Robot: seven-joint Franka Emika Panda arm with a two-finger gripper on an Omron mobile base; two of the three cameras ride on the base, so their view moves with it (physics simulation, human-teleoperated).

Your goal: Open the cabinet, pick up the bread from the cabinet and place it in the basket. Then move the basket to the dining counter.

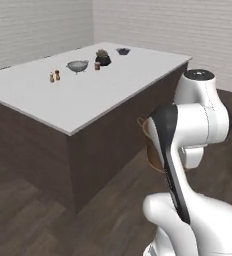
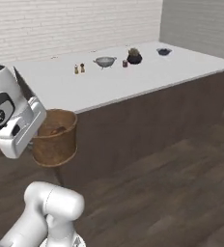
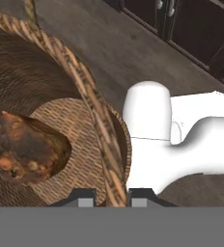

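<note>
I'm carrying the basket [image 2: 55,137] right now, with my hand [image 3: 112,197] pinching its woven rim, one fingertip [image 3: 85,198] inside the wall and the other outside. The basket is hanging in the air off the floor, just beside the near end of the dining counter's dark base and below the level of its white tabletop [image 2: 133,82]. The bread [image 3: 24,149] is already sitting in the bottom of it, pushed over to one side.

Handling-wise, I'd guess the basket's light but not rigid. Wicker flexes, and I'm only holding one spot on the rim, so the whole thing probably wants to tilt away from my grip. From the right base view it's looking a bit tipped already. The weave gives decent friction though, so slipping isn't my main worry. The loaf is small, loose and rounded, so it could roll if I swing hard. A rim pinch works, though near a loop handle might be stiffer.

Next bit, as I see it: lifting high enough to clear the edge and setting down on a bare patch, well apart from the bowl [image 2: 105,61] and the shakers [image 2: 79,68] further along.
</note>
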